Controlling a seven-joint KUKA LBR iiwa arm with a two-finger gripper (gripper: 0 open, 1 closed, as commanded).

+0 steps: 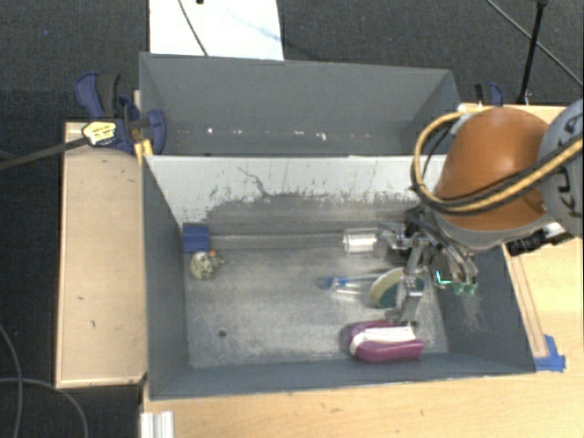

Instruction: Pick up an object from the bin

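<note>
Greenish round dish (386,289), purple oblong case (383,344) (white-topped), scuffed metal bin (237,336)

Blue block (195,237), small mottled ball (205,265)

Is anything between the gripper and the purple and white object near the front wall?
Nothing visible. The gripper hangs close over the purple and white object; a greenish disc lies beside, not between.

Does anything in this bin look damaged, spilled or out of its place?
Nothing looks spilled or broken. The one odd mark is on the sloping back wall of the grey metal bin, whose surface is scratched and worn in pale streaks. The purple and white oblong object and the small blue block simply lie loose on the floor.
</note>
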